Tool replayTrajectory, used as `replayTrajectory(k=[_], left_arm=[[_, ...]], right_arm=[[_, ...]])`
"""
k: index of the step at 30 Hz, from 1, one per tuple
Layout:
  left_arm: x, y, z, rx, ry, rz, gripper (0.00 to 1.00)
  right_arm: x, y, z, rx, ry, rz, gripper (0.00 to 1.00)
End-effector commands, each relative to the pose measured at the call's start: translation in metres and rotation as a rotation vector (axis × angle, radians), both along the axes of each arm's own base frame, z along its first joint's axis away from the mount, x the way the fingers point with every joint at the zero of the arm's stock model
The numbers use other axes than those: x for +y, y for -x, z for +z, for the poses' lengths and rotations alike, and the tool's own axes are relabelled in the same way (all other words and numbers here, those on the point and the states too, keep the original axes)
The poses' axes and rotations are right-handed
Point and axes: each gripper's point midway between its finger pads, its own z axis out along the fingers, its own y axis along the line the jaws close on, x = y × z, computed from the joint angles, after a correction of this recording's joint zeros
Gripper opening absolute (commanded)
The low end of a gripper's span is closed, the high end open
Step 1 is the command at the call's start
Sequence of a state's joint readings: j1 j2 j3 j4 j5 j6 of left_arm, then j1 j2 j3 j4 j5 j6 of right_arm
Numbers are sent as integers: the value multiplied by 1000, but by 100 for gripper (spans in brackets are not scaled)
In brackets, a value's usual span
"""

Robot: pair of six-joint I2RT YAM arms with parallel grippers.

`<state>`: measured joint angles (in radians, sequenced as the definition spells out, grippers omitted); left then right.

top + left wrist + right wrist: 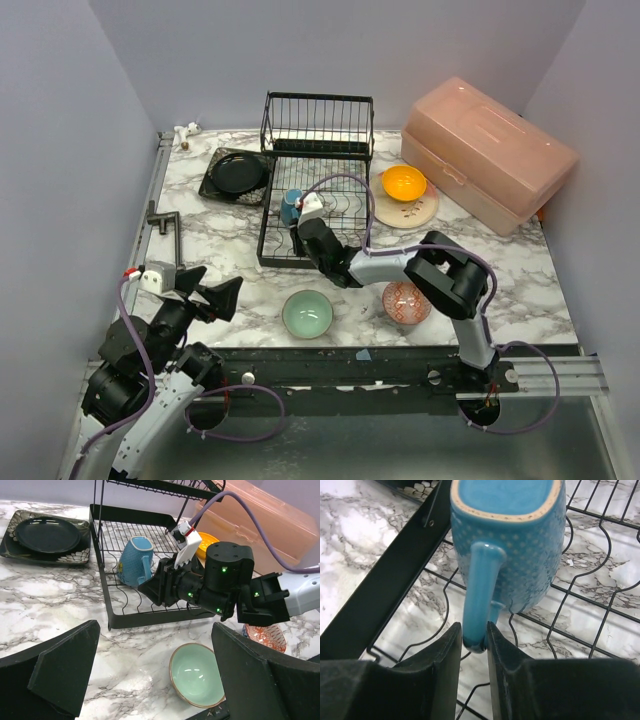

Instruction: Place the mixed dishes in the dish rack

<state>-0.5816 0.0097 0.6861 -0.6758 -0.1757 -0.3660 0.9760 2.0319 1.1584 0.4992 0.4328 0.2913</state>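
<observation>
A blue mug [515, 545] leans in the left part of the black wire dish rack [315, 160], its handle towards my right gripper [474, 630]. That gripper's jaws press on both sides of the handle's lower end. In the left wrist view the mug [135, 560] shows just left of the right arm. My left gripper [155, 635] hangs open and empty at the near left, above bare table. The mint-green bowl [196, 674] lies beside its right finger. The red-patterned bowl [406, 302] sits at the front. The orange bowl [404, 182] rests on the beige plate [405, 212].
A black round plate [238, 173] lies on a black square plate [215, 188] left of the rack. A big pink box [490, 150] fills the back right. A black bracket [165, 222] stands at the table's left edge.
</observation>
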Motion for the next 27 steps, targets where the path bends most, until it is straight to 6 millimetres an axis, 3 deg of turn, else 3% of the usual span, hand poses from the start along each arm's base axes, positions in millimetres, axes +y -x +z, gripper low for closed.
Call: replayTrajectory(k=[1,5,13,21,27], left_arm=[[8,2,5,-39,7,32,98],[10,2,6,-43,10,41,99],[9,0,4,-33,3,45,99],[8,-2,3,-30,-5,43,98],[5,-1,5,-37,-7,25,99]], right_arm=[[3,-20,4,-81,-5,-67,25],[1,-32,5,-133,-4,-122,12],[11,-55,11,-260,41,-141,12],[26,-85,11,-262,41,-118,11],[22,-108,6,-266,69,-165,13]])
